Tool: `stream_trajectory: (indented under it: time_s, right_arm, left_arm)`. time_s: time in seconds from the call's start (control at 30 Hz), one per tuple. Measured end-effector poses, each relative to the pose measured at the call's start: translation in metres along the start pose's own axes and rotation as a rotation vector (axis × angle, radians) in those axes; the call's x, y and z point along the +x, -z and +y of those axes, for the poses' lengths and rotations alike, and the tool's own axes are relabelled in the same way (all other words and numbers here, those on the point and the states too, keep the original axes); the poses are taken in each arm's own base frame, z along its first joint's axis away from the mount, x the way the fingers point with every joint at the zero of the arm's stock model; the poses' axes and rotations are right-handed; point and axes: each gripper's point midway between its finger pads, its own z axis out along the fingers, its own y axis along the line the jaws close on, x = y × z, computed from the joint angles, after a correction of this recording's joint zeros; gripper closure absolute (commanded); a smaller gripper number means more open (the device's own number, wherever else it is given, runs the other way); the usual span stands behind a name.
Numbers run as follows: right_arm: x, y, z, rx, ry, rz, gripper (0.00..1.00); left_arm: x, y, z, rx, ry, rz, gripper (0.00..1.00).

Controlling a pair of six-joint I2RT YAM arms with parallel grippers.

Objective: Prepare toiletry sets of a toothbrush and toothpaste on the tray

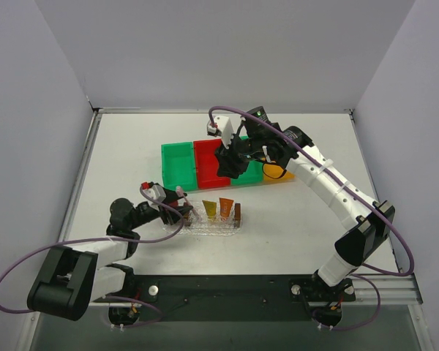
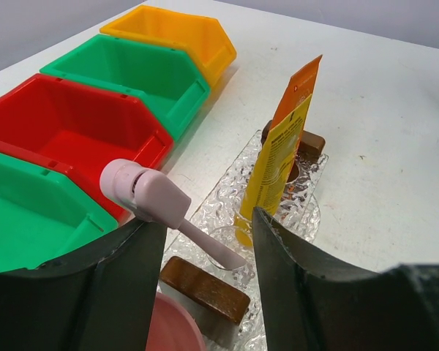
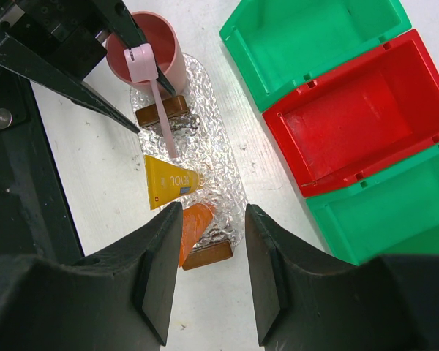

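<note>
The clear tray (image 1: 214, 224) lies in front of the bins, with a brown handle block (image 2: 205, 287) at each end. The yellow tube (image 2: 278, 164) and the orange tube (image 2: 301, 88) stand upright in it; both also show in the right wrist view, yellow tube (image 3: 170, 183) and orange tube (image 3: 193, 228). The pink toothbrush (image 2: 150, 197) leans in a tray hole, head up. My left gripper (image 2: 208, 219) is open around it, its head close to the left finger. My right gripper (image 3: 212, 270) is open and empty, high above the tray's far end.
A pink cup (image 3: 146, 50) stands at the tray's left end, under my left gripper. A row of bins sits behind the tray: green (image 1: 177, 167), red (image 1: 211, 167), a second green (image 1: 252, 172) and orange (image 1: 279, 174), partly hidden by my right arm.
</note>
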Motion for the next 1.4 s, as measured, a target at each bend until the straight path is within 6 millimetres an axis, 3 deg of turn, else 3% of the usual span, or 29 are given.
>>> stream_trajectory:
  time_s: [0.37, 0.7, 1.0, 1.17, 1.4]
  right_arm:
    - [0.000, -0.001, 0.003, -0.005, 0.005, 0.001, 0.65]
    - [0.004, -0.007, 0.001, -0.011, 0.000, 0.016, 0.65]
    - [0.004, -0.007, 0.004, -0.017, 0.002, 0.021, 0.65]
    - [0.004, -0.007, 0.004, -0.017, 0.004, 0.021, 0.65]
    - [0.004, -0.007, 0.004, -0.017, 0.009, 0.021, 0.65]
  left_arm:
    - [-0.010, 0.001, -0.003, 0.011, -0.044, -0.025, 0.42]
    - [-0.005, 0.003, -0.011, 0.045, -0.038, -0.014, 0.55]
    - [-0.002, 0.005, -0.014, 0.055, -0.034, -0.010, 0.54]
    - [-0.002, 0.005, -0.014, 0.051, -0.034, -0.011, 0.44]
    - [-0.007, 0.005, -0.011, 0.035, -0.047, -0.024, 0.42]
